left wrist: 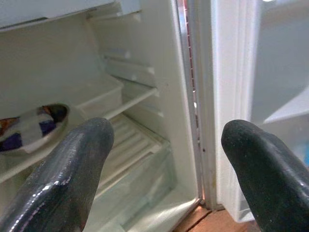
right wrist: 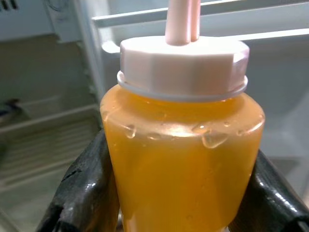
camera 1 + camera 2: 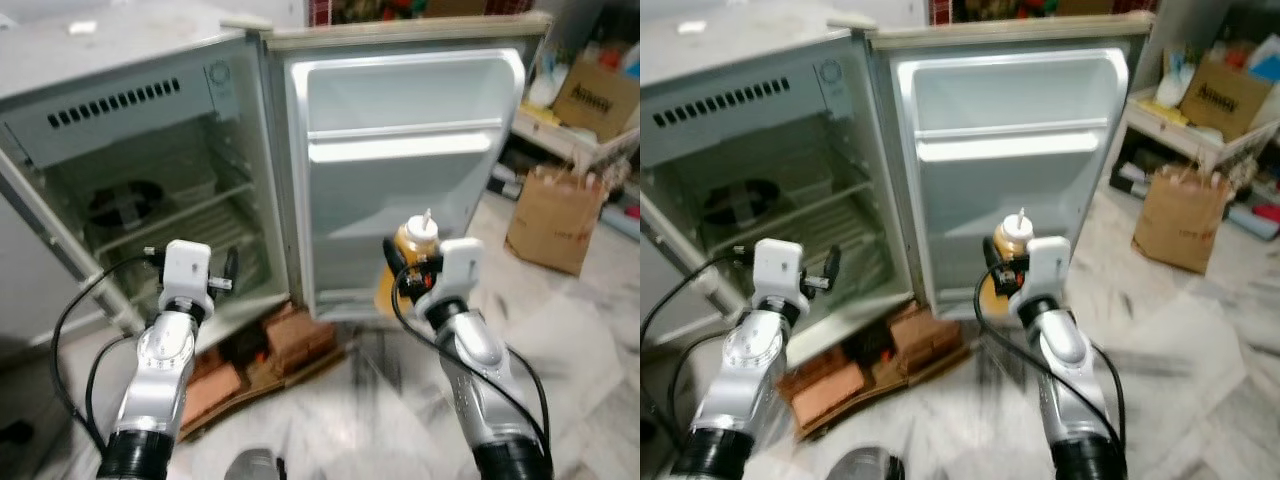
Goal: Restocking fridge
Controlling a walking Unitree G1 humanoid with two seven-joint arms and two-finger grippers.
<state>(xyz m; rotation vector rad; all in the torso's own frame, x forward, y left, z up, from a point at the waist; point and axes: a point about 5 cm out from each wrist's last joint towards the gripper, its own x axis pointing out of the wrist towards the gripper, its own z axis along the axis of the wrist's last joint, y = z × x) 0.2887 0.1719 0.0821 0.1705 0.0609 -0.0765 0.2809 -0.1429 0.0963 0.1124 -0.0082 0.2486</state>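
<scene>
— That bottle [image 2: 181,145] is amber-orange, with a white cap [image 2: 183,65] and a pale pink nozzle [image 2: 182,19].

— The fingers [image 2: 79,188] on either side of it are glossy black. The fridge [image 3: 150,120] is off-white inside, with black vent slots [image 3: 115,102] in a row, and the door [image 3: 400,170] liner is white.

— The arms [image 3: 165,370] are silver with white wrist blocks and black cables. The bricks [image 3: 290,340] under the fridge are reddish-brown.

— The floor [image 3: 580,340] is pale marble with grey streaks. A tan paper bag [image 3: 553,215] stands on it, and a brown carton [image 3: 600,95] with dark lettering sits behind.
</scene>
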